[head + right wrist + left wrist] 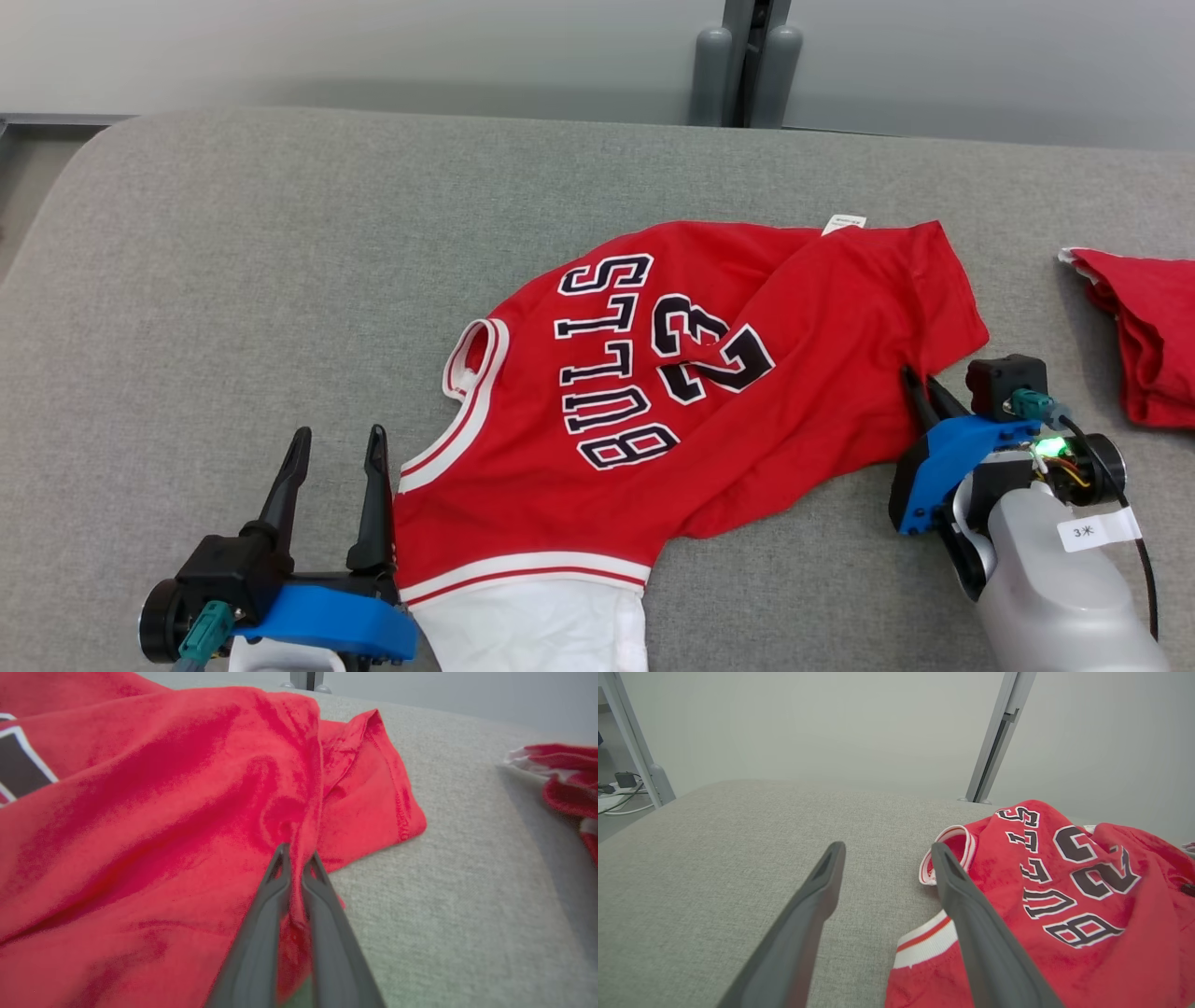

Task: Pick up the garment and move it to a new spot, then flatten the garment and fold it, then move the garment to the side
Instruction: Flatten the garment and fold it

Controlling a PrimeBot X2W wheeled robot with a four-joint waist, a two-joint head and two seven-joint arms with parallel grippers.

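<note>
The garment (672, 392) is a red jersey with black and white lettering and white trim, spread rumpled across the middle of the grey table. Its white-banded shoulder lies toward the lower left. My right gripper (920, 392) sits at the jersey's right edge, and the right wrist view shows the right gripper (297, 851) pinching a fold of the red garment (163, 812) between nearly closed fingers. Standing open at the lower left, my left gripper (338, 443) has its right finger beside the jersey's trim. In the left wrist view the left gripper (887, 851) holds nothing, with the garment (1064, 896) just to its right.
A second red cloth (1148, 327) lies bunched at the table's right edge and also appears as the red cloth (565, 779) in the right wrist view. Bare grey table (280, 261) stretches to the left and back. A grey post (747, 65) stands behind the table against the wall.
</note>
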